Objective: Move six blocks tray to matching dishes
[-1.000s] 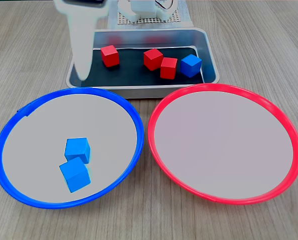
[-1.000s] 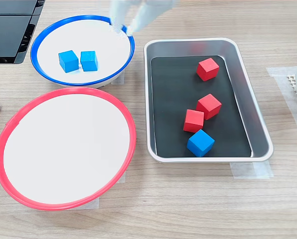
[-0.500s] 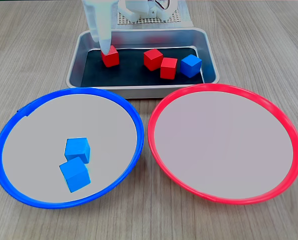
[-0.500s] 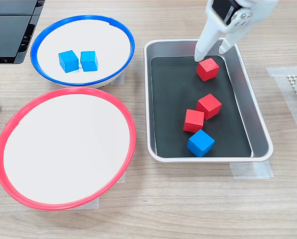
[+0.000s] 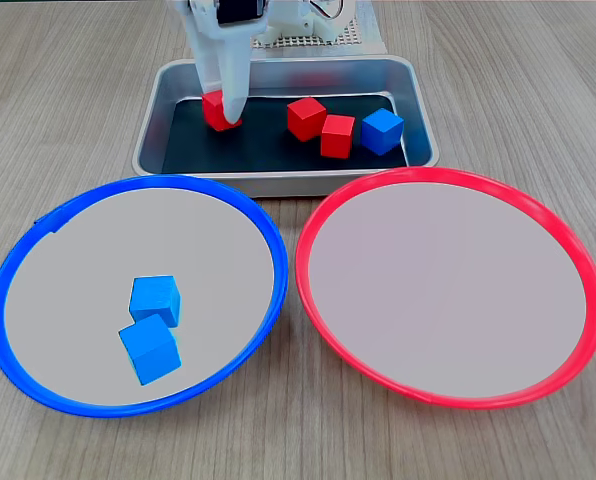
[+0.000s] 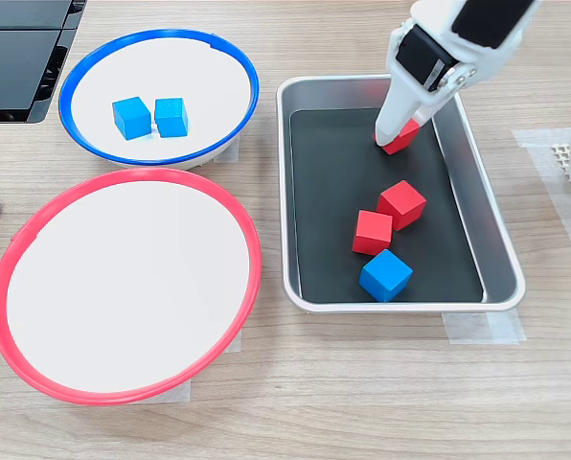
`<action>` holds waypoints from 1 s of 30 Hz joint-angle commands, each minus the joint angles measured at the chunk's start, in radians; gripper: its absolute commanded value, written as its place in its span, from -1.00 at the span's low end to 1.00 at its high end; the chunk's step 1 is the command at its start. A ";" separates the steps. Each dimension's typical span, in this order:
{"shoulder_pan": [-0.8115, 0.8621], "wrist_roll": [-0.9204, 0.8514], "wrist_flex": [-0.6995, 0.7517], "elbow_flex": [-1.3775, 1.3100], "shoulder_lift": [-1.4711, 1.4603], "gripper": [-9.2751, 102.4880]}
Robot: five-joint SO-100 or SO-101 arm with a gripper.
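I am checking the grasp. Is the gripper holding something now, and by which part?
The gripper is down around a red block in the tray, fingers at opposite sides. Whether they already clamp it cannot be told.

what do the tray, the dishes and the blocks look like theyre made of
The tray: likely metal, a brushed silver rim with soft reflections, and a matte black liner at the bottom. The blue-rimmed dish and the red-rimmed dish: probably plastic, with glossy coloured edges and dull pale insides. The blocks, such as the blue block in the tray: matte, with crisp edges; painted wood or foam, I cannot tell which.
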 commanded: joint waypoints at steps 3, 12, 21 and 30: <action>-0.222 0.327 0.069 -0.270 -0.046 -0.84; -0.541 0.773 0.063 -0.922 -0.565 -0.84; -0.568 0.775 0.006 -1.006 -0.739 -0.51; -0.538 0.551 0.227 -0.937 -0.607 -0.84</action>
